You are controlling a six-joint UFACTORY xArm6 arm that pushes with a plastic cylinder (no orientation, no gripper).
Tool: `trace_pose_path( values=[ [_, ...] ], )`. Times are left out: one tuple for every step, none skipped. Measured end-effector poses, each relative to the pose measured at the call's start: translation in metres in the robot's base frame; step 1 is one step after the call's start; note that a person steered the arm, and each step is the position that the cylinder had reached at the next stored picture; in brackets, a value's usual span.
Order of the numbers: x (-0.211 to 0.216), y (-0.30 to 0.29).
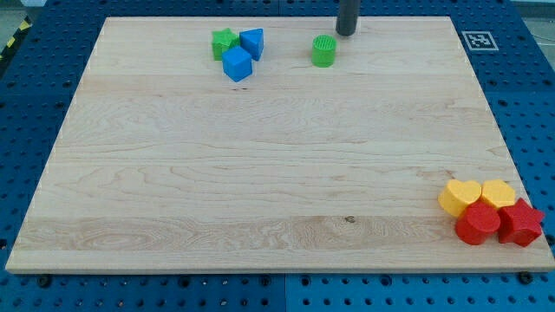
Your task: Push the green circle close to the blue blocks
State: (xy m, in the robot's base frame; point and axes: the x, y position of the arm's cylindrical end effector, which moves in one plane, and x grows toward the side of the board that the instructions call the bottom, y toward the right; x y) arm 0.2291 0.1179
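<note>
While my tip is set down near the board's top edge, the green circle is found just beside it at about 8 o'clock, apart from it; nothing is held by the bare rod. At 9 o'clock of the circle, well apart, the blue cube and blue block are grouped with the green star.

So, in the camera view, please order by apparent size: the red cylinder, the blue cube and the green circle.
1. Red cylinder, largest, though it lies nearest the view's bottom, so nearness may inflate it.
2. Blue cube.
3. Green circle, only slightly smaller than the cube; nearly alike.
</note>
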Motion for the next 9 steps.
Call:
trace_pose_path(
  values=[
    [0.037, -0.003],
    [0.058, -0.044],
    [0.058, -0.083],
    [0.058, -0.082],
    [0.065, -0.088],
    [0.078, -0.115],
    [0.078, -0.121],
    [0.071, -0.091],
    [0.071, -0.069]
  ],
)
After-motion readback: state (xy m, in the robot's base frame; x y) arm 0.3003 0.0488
